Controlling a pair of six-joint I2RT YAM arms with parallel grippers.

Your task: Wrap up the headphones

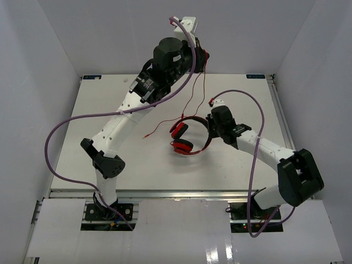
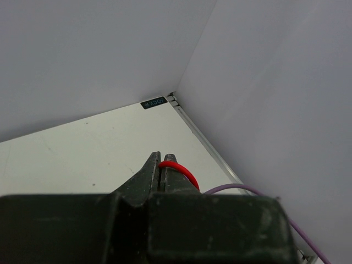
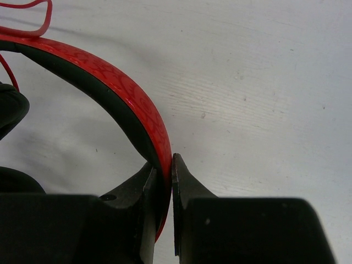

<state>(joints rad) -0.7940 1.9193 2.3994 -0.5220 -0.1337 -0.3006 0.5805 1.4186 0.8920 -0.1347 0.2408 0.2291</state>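
Observation:
The red headphones [image 1: 187, 136] are held up over the middle of the table, ear cups at the left. My right gripper [image 1: 209, 127] is shut on the black-and-red headband [image 3: 126, 99], its jaws pinching the band from both sides [image 3: 163, 165]. My left gripper [image 1: 202, 58] is raised high over the far edge of the table and is shut on the thin red cable [image 2: 181, 169], which loops out of the closed jaws [image 2: 160, 159]. The cable [image 1: 195, 91] hangs down from it to the headphones, and a loose end trails left on the table [image 1: 157, 131].
White walls enclose the table on three sides, and the back right corner [image 2: 171, 96] shows in the left wrist view. Purple robot cables [image 1: 60, 137] loop beside each arm. A metal rail [image 1: 278, 110] runs along the right table edge.

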